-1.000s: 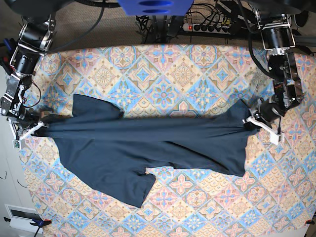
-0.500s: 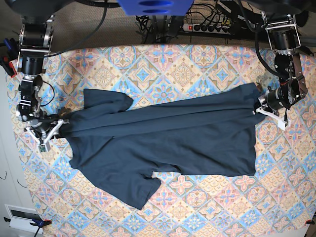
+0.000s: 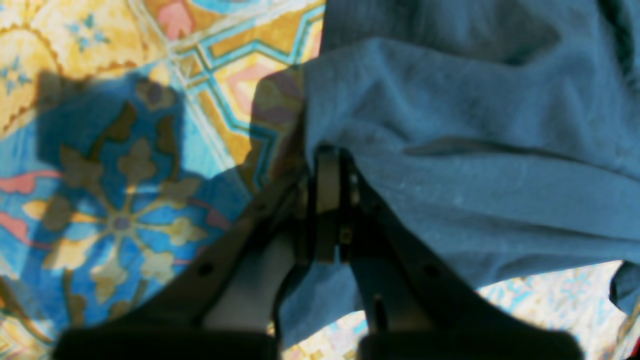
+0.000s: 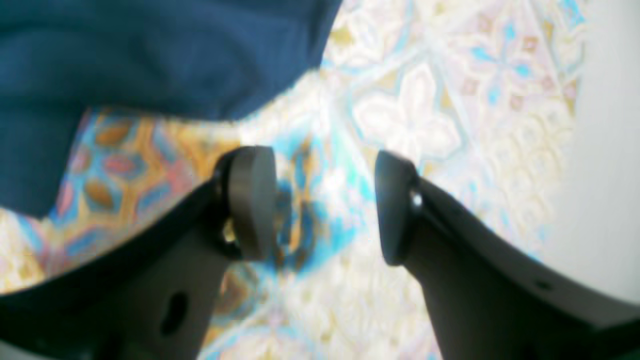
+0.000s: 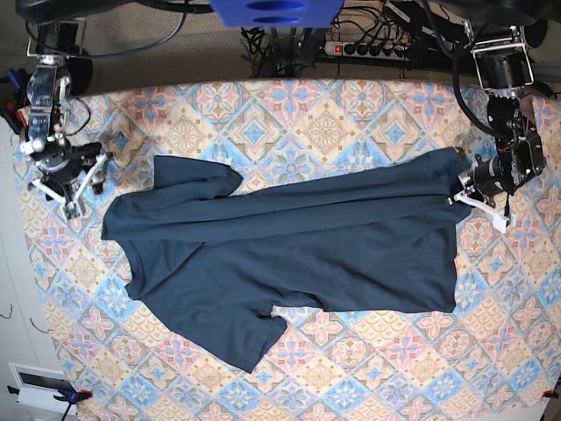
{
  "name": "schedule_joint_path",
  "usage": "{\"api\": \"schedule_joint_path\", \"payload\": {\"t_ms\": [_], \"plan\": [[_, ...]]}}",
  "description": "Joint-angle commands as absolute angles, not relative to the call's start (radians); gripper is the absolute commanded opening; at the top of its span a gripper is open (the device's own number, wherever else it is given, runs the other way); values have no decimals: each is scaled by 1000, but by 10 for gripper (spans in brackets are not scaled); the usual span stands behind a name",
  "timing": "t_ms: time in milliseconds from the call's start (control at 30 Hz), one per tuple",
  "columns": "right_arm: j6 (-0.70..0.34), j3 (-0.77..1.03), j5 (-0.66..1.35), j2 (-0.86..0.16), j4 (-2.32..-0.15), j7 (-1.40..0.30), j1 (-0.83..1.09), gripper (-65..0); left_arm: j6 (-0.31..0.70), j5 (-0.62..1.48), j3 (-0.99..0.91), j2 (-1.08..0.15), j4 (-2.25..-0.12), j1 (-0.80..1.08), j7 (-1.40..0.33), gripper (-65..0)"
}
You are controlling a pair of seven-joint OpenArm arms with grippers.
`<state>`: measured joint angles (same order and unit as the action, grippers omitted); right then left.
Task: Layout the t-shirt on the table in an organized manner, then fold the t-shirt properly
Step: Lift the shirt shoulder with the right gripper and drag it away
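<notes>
Navy-teal cloth, the t-shirt point(image 5: 289, 254), lies spread across the middle of the table point(image 5: 351, 114), one sleeve pointing toward your near edge, patterned margin bare on every side. Your left gripper point(image 3: 327, 165) is clamped on the hem edge at the shirt's end, cloth bunched around its fingers. Your right gripper point(image 4: 320, 205) stands with jaws parted, holding nothing, just clear of the shirt's other end, above bare tablecloth.

Base overhead; wrist views close — sharing t-shirt point(image 5: 289, 254).
</notes>
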<state>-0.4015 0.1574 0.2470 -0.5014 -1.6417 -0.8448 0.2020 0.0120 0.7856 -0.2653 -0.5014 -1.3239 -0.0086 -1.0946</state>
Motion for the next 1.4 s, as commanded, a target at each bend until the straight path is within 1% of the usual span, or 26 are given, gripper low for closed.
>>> {"api": "schedule_joint_path", "payload": {"t_ms": [0,233,433,533,667,767,867,900,967,1067,1100,1133,1233,1367], "plan": [[-409,160,265,-498,-1687,-829,205,-343,16,794,-272,-524,-1339,-27,-1082,-650],[-412,148,265,-403,-1761,-900,234,-340,16,794,-272,-524,-1339,-25,-1082,-650],[-412,45,266,-387,-1758,-909,228,-343,16,796,-272,-524,-1340,-25,-1082,-650],[-410,18,265,-363,-1753,-908,228,-343,16,796,-272,-524,-1340,-25,-1082,-650],[-410,12,262,-334,-1689,-903,228,-343,16,796,-272,-524,-1340,-25,-1082,-650],[-410,10,263,-331,-1609,-897,226,-343,16,796,-272,-524,-1340,-25,-1082,-650],[-410,8,263,-312,-1581,-878,199,-346,18,796,-272,-524,-1340,-25,-1082,-650],[-410,8,263,-312,-1578,-877,186,-360,18,796,-272,-524,-1340,-25,-1082,-650],[-410,12,265,-312,-1573,-877,177,-427,18,796,-272,-524,-1340,-24,-1082,-650],[-412,13,266,-311,-1572,-881,180,-582,18,796,-272,-526,-1340,-24,-1082,-650],[-420,10,268,-311,-1580,-881,180,-625,18,796,-272,-527,-1340,-24,-1082,-650],[-441,10,272,-311,-1586,-885,183,-650,18,796,-272,-527,-1340,-24,-1082,-650],[-456,38,341,-315,-1613,-915,222,-640,18,796,-272,-529,-1342,-24,-1082,-650],[-456,166,467,-325,-1699,-923,337,-642,18,796,-274,-553,-1342,-22,-1082,-650]]}}
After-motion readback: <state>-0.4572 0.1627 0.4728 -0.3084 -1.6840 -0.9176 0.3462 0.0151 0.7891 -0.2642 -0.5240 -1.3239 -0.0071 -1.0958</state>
